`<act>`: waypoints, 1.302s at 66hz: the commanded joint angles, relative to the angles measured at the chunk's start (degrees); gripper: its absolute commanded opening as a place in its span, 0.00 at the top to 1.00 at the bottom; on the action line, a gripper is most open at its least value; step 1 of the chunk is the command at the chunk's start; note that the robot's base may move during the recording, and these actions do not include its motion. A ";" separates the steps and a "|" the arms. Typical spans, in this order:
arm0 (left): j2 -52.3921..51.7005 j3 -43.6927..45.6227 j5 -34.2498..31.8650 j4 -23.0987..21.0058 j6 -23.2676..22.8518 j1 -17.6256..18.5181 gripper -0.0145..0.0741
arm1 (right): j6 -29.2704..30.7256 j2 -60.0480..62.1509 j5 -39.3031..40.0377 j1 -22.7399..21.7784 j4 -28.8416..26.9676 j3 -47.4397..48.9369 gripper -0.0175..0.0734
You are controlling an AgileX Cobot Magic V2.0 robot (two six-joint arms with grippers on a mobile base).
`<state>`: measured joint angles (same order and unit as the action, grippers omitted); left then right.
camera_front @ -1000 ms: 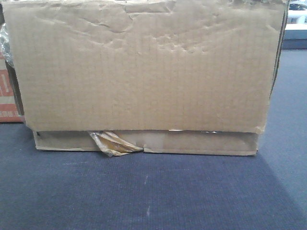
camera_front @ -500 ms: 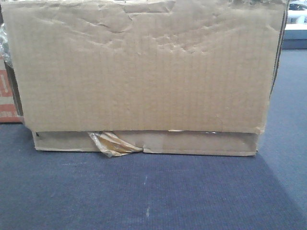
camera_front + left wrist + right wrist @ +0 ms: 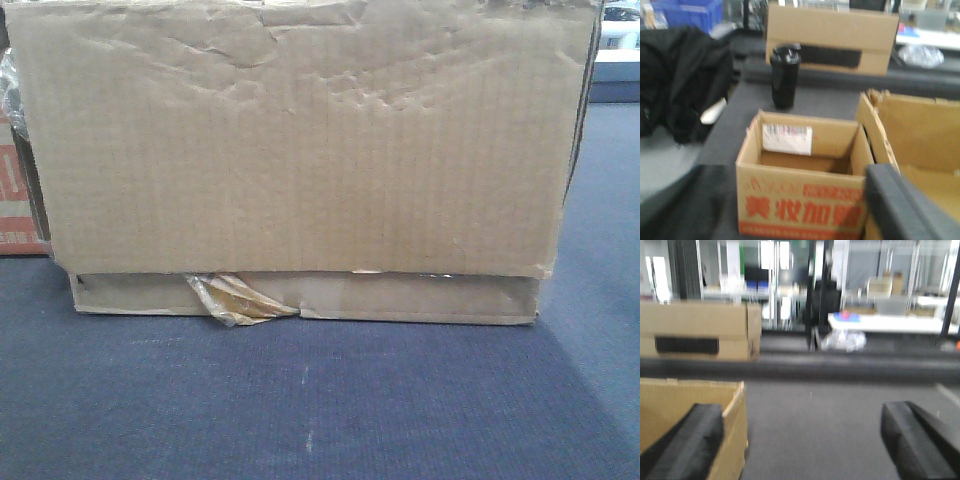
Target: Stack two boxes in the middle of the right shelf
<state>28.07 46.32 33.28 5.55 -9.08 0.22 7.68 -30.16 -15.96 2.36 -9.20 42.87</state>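
1. In the front view the tall box (image 3: 300, 140) fills most of the picture. Its face is creased near the top, and it rests on the flat box (image 3: 420, 298), which shows as a thin band beneath it
2. A crumpled yellowish tape strip (image 3: 235, 298) hangs from the flat box's front, left of centre, down to the blue-grey carpeted surface (image 3: 320, 410) that carries both boxes
3. A red-and-white printed carton (image 3: 12, 195) peeks out behind the tall box's left edge
4. My left wrist view is blurred. It shows that carton open at the top, with a white label on its inner back wall, and the torn wall of an open brown box just beside it on the right
5. Behind the carton, apart from it, a black bottle (image 3: 785, 75) stands upright. Farther back lies a long brown box with a black band (image 3: 832, 42), with a heap of black cloth (image 3: 685, 85) at the left and a blue bin (image 3: 690, 10) in the top corner
6. Both my dark left fingers (image 3: 905, 205) show, one low at the left and one low at the right in front of the brown box, so they are wide apart
7. My right fingers (image 3: 920, 440) are wide apart with nothing between them. One overlaps the top edge of the open brown box at the left, though I cannot tell whether it touches, and the other is over bare carpet
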 commanded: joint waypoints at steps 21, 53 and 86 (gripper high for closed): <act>16.66 10.15 17.71 1.36 1.80 2.80 0.16 | -0.12 -3.31 -0.97 0.97 0.43 0.38 0.18; 53.08 41.47 36.68 -7.87 17.85 -5.89 0.16 | -0.12 -3.56 -2.00 2.30 0.43 0.38 0.18; 73.57 58.91 31.35 -4.19 24.05 -13.15 0.16 | -0.12 -3.56 -2.00 2.30 0.43 0.38 0.18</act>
<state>98.41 103.31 67.11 0.90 14.39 -12.70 7.68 -33.29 -18.52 4.70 -9.20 42.87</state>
